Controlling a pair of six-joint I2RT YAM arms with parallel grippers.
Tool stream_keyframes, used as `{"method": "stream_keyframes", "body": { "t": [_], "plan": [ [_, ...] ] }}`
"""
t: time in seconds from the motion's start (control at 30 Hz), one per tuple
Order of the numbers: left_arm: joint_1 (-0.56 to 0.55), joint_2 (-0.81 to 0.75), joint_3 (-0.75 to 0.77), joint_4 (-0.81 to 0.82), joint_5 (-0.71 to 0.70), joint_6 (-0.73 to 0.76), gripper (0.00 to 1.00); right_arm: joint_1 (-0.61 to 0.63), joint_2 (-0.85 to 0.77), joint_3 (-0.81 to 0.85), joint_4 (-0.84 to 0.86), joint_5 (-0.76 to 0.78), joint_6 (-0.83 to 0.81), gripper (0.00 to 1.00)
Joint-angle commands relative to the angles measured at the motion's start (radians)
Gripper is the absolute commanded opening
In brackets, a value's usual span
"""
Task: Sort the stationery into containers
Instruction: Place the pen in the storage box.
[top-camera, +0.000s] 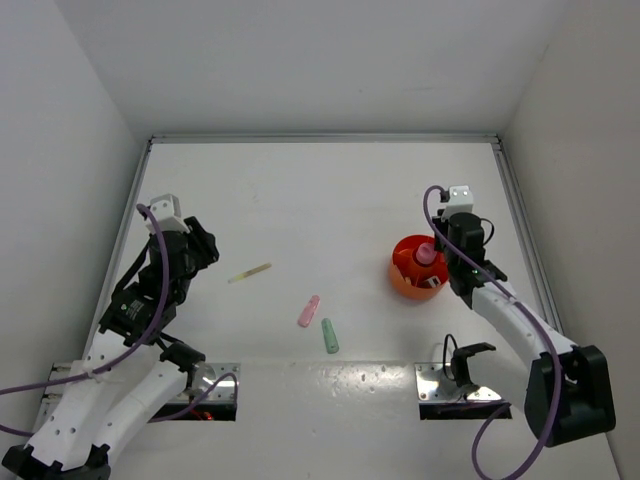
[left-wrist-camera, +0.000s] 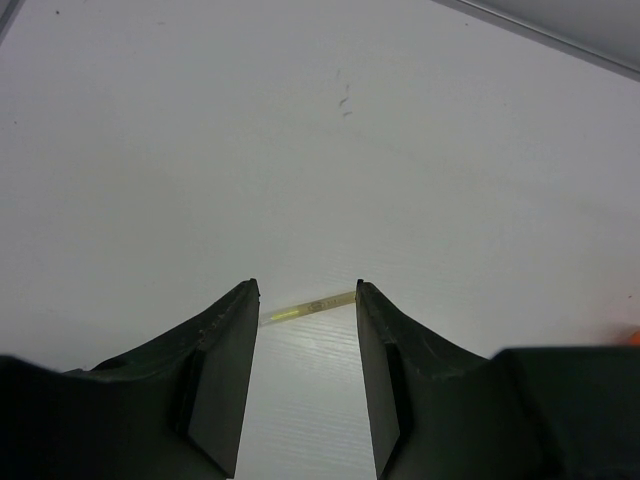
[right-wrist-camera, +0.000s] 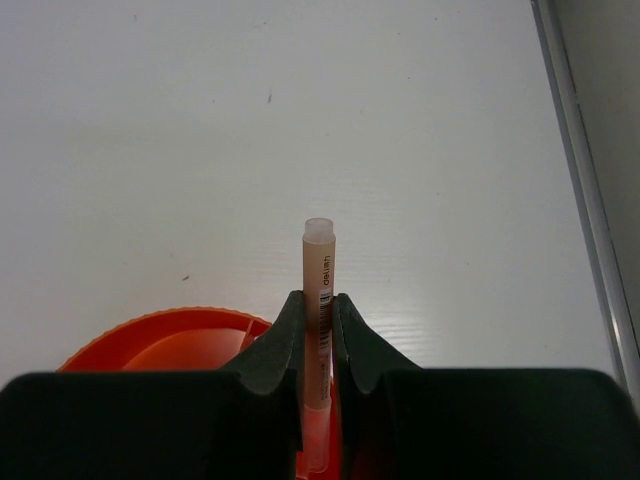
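The pink stick (right-wrist-camera: 320, 255) was pinched between the two pads of the right gripper (right-wrist-camera: 318, 297), whose jaws were drawn in almost to touching, with only the thin stick keeping them apart. Its pale capped end stuck out past the fingertips, and the rest ran back between the fingers; a printed label showed on its side. Just beneath and behind the fingers lay the round orange-red tub (top-camera: 405, 275), on the right side of the table (top-camera: 330, 200) near the right wall, and from above a separate round pink thing showed in the tub's inside. Whether the stick touched the tub could not be told. To the left of the tub, nearer the middle of the table, a pink marker (top-camera: 309, 310) and a mint-green marker (top-camera: 329, 336) lay close together but apart, the green one nearer and slightly to the right. Farther left lay a thin yellow stick (top-camera: 250, 272), flat on the table and slanted. The left gripper (left-wrist-camera: 306, 288) hung close to the left of it with its jaws about halfway apart and nothing between them; in its wrist view the yellow stick lay across the gap just beyond the fingertips, untouched.
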Motion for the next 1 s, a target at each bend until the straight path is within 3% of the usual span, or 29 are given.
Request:
{"method": "stream_keyframes", "body": {
  "t": [0.0, 0.2, 0.3, 0.4, 0.6, 0.8, 0.83, 0.9, 0.93, 0.97],
  "plan": [
    [0.009, 0.002, 0.006, 0.037, 0.007, 0.014, 0.49, -0.014, 0.004, 0.000, 0.034, -0.064, 0.033, 0.00],
    [0.009, 0.002, 0.006, 0.037, 0.007, 0.014, 0.49, -0.047, 0.027, 0.022, -0.052, -0.136, 0.042, 0.06],
    [0.009, 0.002, 0.006, 0.037, 0.007, 0.014, 0.49, -0.069, 0.036, 0.022, -0.064, -0.158, 0.042, 0.17],
    [0.009, 0.002, 0.006, 0.037, 0.007, 0.014, 0.49, -0.078, 0.026, 0.022, -0.064, -0.179, 0.042, 0.35],
    [0.009, 0.002, 0.006, 0.037, 0.007, 0.014, 0.49, -0.097, -0.066, 0.011, -0.055, -0.192, 0.042, 0.43],
    [0.009, 0.011, 0.006, 0.037, 0.007, 0.014, 0.49, -0.097, -0.117, 0.074, -0.027, -0.172, -0.002, 0.38],
    [0.009, 0.011, 0.006, 0.037, 0.007, 0.014, 0.49, -0.097, -0.117, 0.103, -0.038, -0.187, -0.021, 0.17],
    [0.009, 0.020, 0.006, 0.037, 0.016, 0.023, 0.48, -0.097, -0.068, 0.274, -0.146, -0.450, -0.134, 0.00],
    [0.009, 0.020, 0.006, 0.037, 0.016, 0.023, 0.35, -0.097, -0.034, 0.349, -0.337, -0.627, -0.207, 0.00],
    [0.009, 0.020, 0.006, 0.037, 0.016, 0.023, 0.25, -0.097, 0.052, 0.488, -0.445, -1.021, -0.307, 0.04]
  ]
}}
